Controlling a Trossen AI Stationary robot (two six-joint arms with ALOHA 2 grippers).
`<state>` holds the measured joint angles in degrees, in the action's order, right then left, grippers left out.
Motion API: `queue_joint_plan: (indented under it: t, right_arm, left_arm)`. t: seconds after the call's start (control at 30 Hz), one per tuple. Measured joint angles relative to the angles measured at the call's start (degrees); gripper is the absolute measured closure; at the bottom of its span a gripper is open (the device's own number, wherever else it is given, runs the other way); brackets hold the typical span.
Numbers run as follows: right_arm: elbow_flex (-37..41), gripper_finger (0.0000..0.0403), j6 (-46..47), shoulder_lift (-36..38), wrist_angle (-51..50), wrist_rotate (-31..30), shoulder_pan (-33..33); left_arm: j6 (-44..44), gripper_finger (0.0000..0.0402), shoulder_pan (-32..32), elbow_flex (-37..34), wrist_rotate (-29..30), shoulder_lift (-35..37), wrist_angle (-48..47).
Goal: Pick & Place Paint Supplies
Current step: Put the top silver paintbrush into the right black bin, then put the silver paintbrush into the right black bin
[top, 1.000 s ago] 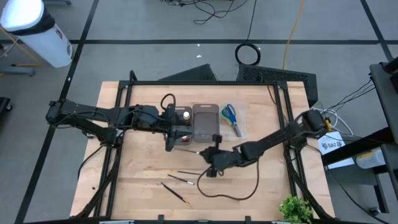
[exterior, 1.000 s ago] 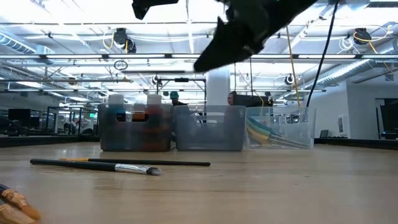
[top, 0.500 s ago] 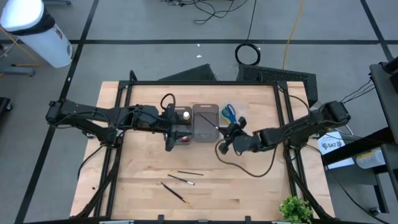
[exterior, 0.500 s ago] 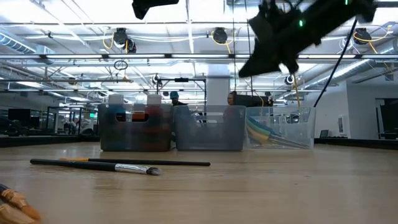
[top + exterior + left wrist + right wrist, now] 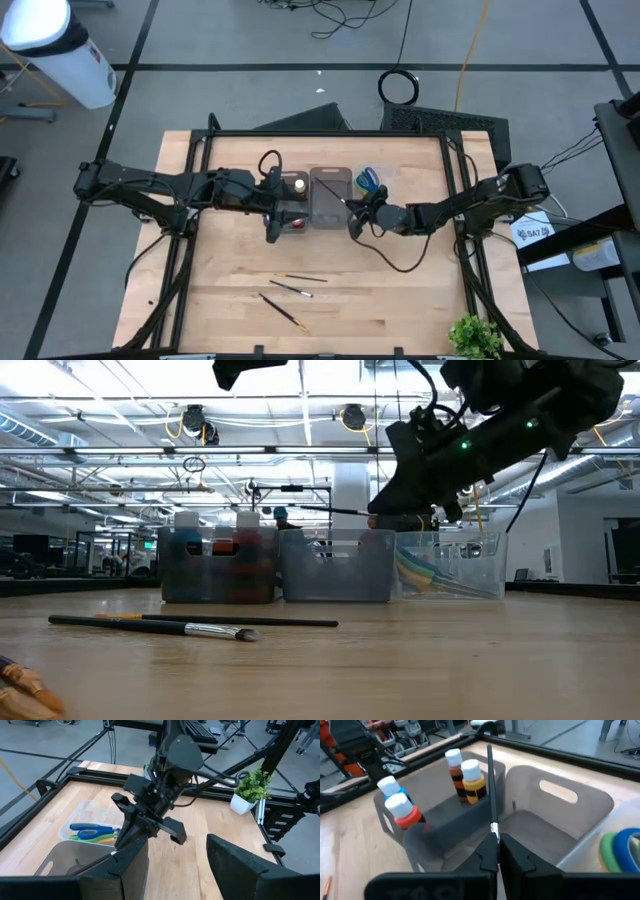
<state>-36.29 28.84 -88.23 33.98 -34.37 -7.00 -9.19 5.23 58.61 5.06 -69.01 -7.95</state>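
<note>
Pale wooden table (image 5: 230,300), plank-grained, with three small bins in a row at its middle. Taking the middle grey bin (image 5: 329,197) as the mark: matte, rounded corners, a slot handle cut in its end wall, nothing visible inside. Just beside it, a twin grey bin (image 5: 427,805) packed with stubby round paint bottles (image 5: 467,781) (white screw caps, bodies amber, brown, red and blue). On the other side, touching, a clear glossy bin (image 5: 450,565) with scissors (image 5: 92,833) lying flat, loop handles blue, green and yellow.

Right gripper (image 5: 352,212) hanging above the grey bin's edge nearest the clear one, arm stretched long and low from the table's right side, cable drooping in a loop beneath. Fingers pinched tight on a thin dark-handled brush (image 5: 491,790), gripped near the metal collar, the straight handle jutting forward over the bin's open mouth, roughly level in the low view.

Left gripper (image 5: 272,210) parked over the bottle bin, arm reaching in from the left, forearm folded back on itself; broad dark fingers (image 5: 235,865) parted with nothing between them.

Well apart from the grey bin, toward the table's front edge: three more loose brushes (image 5: 292,288), slim dark sticks, one with a pale bristle tip (image 5: 222,631).
</note>
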Motion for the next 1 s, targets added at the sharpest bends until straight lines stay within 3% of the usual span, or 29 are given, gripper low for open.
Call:
queue_joint_plan:
  t: [0.5, 0.77, 0.87, 1.0]
  right_arm:
    - [0.0, 0.0266, -2.3, 0.1, 2.8, 0.2, 0.2]
    - [-1.0, 0.0243, -16.7, 0.1, 17.7, 13.3, -6.5]
    - [-5.3, 0.0243, -19.7, 0.1, 12.7, 13.4, -11.3]
    - [-15.4, 0.0243, -20.0, -1.5, -4.5, 10.2, -15.8]
  left_arm:
    - [0.0, 0.0188, 0.0, 0.0, 0.0, 0.0, 1.3]
    - [0.0, 0.0188, 0.0, 0.0, 0.0, 0.0, 1.7]
    - [0.0, 0.0188, 0.0, 0.0, 0.0, 0.0, 1.8]
    - [0.0, 0.0188, 0.0, 0.0, 0.0, 0.0, 1.8]
